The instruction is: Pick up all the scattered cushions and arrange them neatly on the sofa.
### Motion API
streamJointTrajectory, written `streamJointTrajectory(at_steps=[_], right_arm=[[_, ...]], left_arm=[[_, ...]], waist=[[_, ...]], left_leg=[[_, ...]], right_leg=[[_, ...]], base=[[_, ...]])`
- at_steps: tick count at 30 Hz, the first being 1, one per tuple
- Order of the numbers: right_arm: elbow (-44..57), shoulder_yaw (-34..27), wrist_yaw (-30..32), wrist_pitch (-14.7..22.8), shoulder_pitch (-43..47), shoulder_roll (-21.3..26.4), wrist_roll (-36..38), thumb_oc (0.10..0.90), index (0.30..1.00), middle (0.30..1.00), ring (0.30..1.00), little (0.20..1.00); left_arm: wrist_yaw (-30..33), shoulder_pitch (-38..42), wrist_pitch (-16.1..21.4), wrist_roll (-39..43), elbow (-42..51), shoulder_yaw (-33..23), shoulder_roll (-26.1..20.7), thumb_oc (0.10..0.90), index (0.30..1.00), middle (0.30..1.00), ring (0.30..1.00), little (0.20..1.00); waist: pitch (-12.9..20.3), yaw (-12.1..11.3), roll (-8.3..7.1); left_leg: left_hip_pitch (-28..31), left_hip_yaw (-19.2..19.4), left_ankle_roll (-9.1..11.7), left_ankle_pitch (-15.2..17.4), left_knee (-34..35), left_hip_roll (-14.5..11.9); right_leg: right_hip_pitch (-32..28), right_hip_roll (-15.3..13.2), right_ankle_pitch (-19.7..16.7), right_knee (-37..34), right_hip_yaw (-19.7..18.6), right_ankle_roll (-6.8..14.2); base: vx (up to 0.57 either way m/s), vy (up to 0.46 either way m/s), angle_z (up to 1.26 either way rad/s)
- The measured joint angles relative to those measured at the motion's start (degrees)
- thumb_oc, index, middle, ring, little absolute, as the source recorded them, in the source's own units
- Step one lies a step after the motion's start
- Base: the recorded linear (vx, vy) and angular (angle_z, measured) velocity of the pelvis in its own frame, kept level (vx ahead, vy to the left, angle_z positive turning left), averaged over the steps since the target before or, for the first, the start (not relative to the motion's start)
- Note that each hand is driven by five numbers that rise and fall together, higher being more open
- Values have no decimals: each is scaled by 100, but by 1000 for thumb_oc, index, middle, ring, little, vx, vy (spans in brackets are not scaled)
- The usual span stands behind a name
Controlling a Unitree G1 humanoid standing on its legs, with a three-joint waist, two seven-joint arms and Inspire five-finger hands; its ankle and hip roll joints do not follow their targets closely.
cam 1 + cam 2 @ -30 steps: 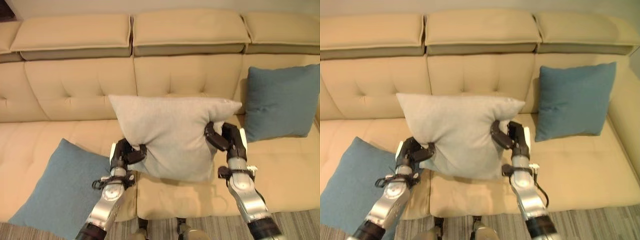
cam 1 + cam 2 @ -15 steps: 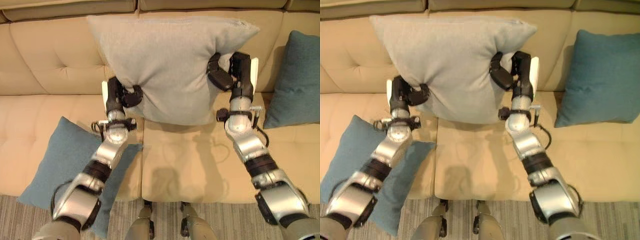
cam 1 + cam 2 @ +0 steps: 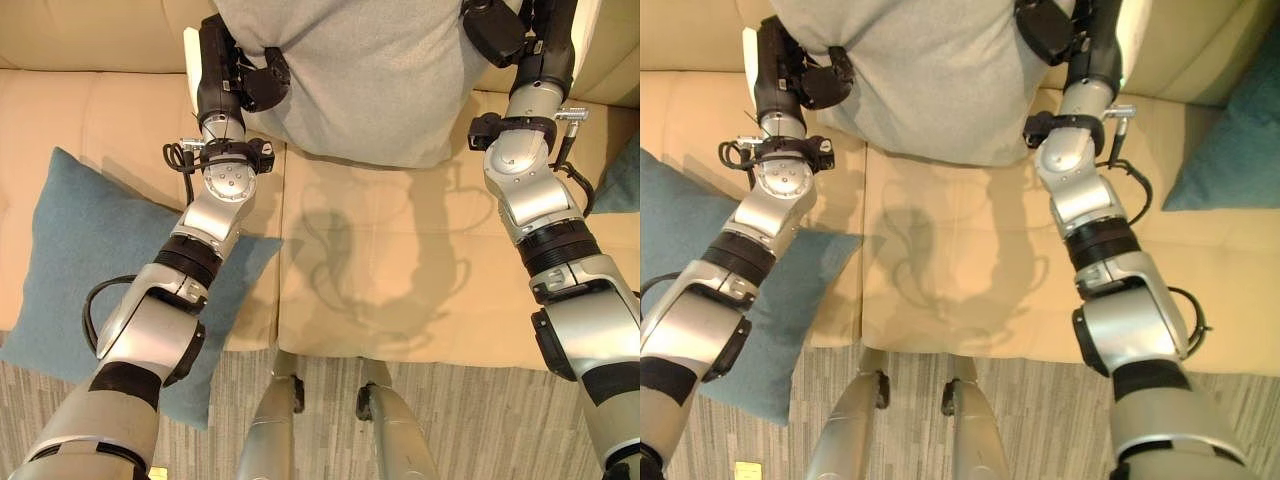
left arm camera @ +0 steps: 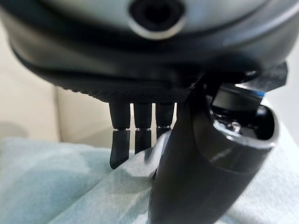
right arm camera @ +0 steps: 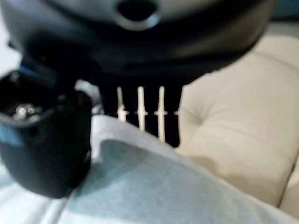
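Grey cushion (image 3: 370,70) carried further toward sofa (image 3: 380,290) back edge, left hand (image 3: 235,75) and right hand (image 3: 510,35) pinching its sides, blue cushion (image 3: 90,250) at front edge.

Bare seat cushion (image 3: 390,270) beneath grey cushion (image 3: 370,70)

A striped grey carpet (image 3: 450,420) covers the floor, with a small yellow tag (image 3: 747,470) lying on it.
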State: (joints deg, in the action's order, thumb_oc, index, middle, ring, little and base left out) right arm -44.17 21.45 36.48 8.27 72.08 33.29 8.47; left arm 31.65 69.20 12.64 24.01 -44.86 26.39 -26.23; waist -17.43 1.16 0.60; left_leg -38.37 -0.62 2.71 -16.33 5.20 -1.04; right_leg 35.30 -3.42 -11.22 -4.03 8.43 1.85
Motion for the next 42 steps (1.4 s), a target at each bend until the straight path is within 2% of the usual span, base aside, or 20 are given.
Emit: streamJointTrajectory(at_steps=[1, 2, 3, 4, 5, 10, 15, 20, 23, 26, 27, 28, 30, 33, 35, 38, 40, 42], right_arm=[[-39, 0, 5, 59, 65, 2, 44, 800, 900, 900, 900, 900], [-85, -10, -4, 75, 165, 1, 98, 800, 900, 900, 900, 900], [-108, -29, -11, 76, 191, 5, 109, 800, 900, 900, 900, 900], [-167, -59, -17, 72, 201, 64, 140, 800, 900, 900, 900, 900], [-174, -90, -30, 66, 253, 119, 177, 800, 900, 900, 900, 900], [-133, -51, -305, -17, 218, 148, 179, 800, 900, 900, 900, 900], [98, -111, -545, -108, -83, 221, 144, 800, 900, 900, 900, 900], [966, -659, -721, -124, -1341, 477, 80, 800, 900, 900, 900, 900], [1629, -1276, -965, -118, -2409, 577, 65, 800, 900, 900, 900, 900], [1816, -1597, -1150, -138, -3359, 602, -20, 800, 900, 900, 900, 900], [1902, -1765, -1296, -126, -4030, 511, -134, 800, 900, 900, 900, 900], [2167, -2054, -1407, -97, -4634, 194, -206, 800, 900, 900, 900, 900], [2215, -2174, -1751, -163, -5571, -52, -348, 800, 900, 900, 900, 900], [1958, -2211, -2035, -211, -6304, -247, -512, 800, 900, 900, 900, 900], [1829, -2303, -2260, -198, -6892, -642, -704, 800, 900, 900, 900, 900], [1165, -2172, -2475, -251, -7549, -1174, -870, 800, 900, 900, 900, 900], [881, -2156, -2534, -260, -7857, -1425, -949, 800, 900, 900, 900, 900], [765, -2054, -2556, -275, -8000, -1427, -951, 800, 900, 900, 900, 900]], left_arm=[[1, 53, 84, 46, -1, 2, -4, 624, 636, 636, 636, 636], [14, 82, 180, 73, -3, 26, 21, 800, 900, 900, 900, 900], [7, 84, 192, 75, -7, 62, 31, 800, 900, 900, 900, 900], [-24, 98, 190, 71, -6, 67, 65, 800, 900, 900, 900, 900], [-93, 141, 204, 62, 17, 34, 18, 800, 900, 900, 900, 900], [-141, 66, 121, 50, 16, 31, -224, 800, 900, 900, 900, 900], [-341, -334, 68, -131, 155, -66, -344, 800, 900, 900, 900, 900], [-492, -1628, 55, -197, 971, -694, -406, 800, 900, 900, 900, 900], [-635, -2509, 5, -285, 1544, -1125, -554, 800, 900, 900, 900, 900], [-763, -3363, -41, -451, 1993, -1457, -670, 800, 900, 900, 900, 900], [-898, -3993, -41, -647, 2236, -1665, -674, 800, 900, 900, 900, 900], [-1000, -4595, -30, -807, 2571, -1911, -613, 800, 900, 900, 900, 900], [-1269, -5606, -56, -975, 2785, -2175, -454, 800, 900, 900, 900, 900], [-1521, -6400, -169, -1076, 2715, -2326, -317, 800, 900, 900, 900, 900], [-1760, -7056, -222, -1115, 2668, -2466, 100, 800, 900, 900, 900, 900], [-1979, -7707, -186, -1365, 1883, -2490, 804, 800, 900, 900, 900, 900], [-2119, -8066, -202, -1510, 1452, -2418, 1013, 800, 900, 900, 900, 900], [-2198, -8184, -294, -1523, 1212, -2397, 1151, 800, 900, 900, 900, 900]], waist=[[-61, 6, -12], [-147, -20, 45], [-161, -6, 75], [-150, 143, 55], [-165, 60, 39], [-165, -18, 38], [-166, -13, 36], [-171, 3, 26], [-180, 17, 13], [-190, 24, -8], [-189, 29, -13], [-175, 49, -41], [-177, 89, -52], [-136, 119, -65], [-35, 130, -77], [382, 113, -5], [777, 116, 88], [928, 111, 166]], left_leg=[[-12, -62, -24, -20, -2, -39], [-6, -140, -78, -60, -7, -79], [-5, -161, -76, -59, -7, -30], [14, -130, -70, -54, -5, 231], [-3, -90, -54, -39, -3, 232], [29, 14, -15, -8, -2, 32], [163, 25, 51, 140, 0, -102], [562, 42, 54, 195, 3, -115], [903, 51, 64, 291, 3, -150], [1315, 94, 59, 407, 3, -160], [1553, 116, 89, 458, 1, -170], [1784, 142, 112, 528, 4, -179], [2190, 180, 105, 617, 5, -180], [2484, 177, 131, 735, 4, -204], [2675, 176, 112, 772, 5, -208], [3128, 167, 138, 914, 7, -219], [3333, 162, 152, 1007, 9, -230], [3452, 150, 135, 1033, 10, -241]], right_leg=[[165, 16, 51, 253, -28, 61], [577, 42, 432, 845, -83, 317], [595, 15, 500, 602, -124, 406], [296, -128, -249, -49, -214, 342], [290, -119, -248, -126, -221, 160], [282, 56, -317, -124, -215, 122], [176, 191, -338, -125, -229, 95], [-215, 209, -285, -127, -246, 146], [-554, 223, -222, -126, -241, 185], [-961, 225, -124, -127, -238, 173], [-1182, 227, -71, -126, -231, 203], [-1414, 229, 12, -128, -229, 184], [-1818, 231, 118, -130, -213, 182], [-2110, 250, 245, -129, -189, 185], [-2295, 255, 306, -131, -177, 143], [-2774, 256, 473, -134, -135, 125], [-2992, 270, 561, -153, -113, 108], [-3112, 280, 589, -174, -96, 91]], base=[[-20, -10, -26], [-14, -13, -15], [-21, -17, 37], [-16, -17, 52], [-31, -9, 41], [-37, -17, -8], [-46, -11, -7], [-31, -12, -3], [0, 0, 0], [0, 0, 0], [21, -37, -4], [11, -22, -3], [14, -24, -2], [-8, -45, -1], [11, -53, 2], [17, -77, 6], [-18, -64, 5], [-113, -49, 3]])
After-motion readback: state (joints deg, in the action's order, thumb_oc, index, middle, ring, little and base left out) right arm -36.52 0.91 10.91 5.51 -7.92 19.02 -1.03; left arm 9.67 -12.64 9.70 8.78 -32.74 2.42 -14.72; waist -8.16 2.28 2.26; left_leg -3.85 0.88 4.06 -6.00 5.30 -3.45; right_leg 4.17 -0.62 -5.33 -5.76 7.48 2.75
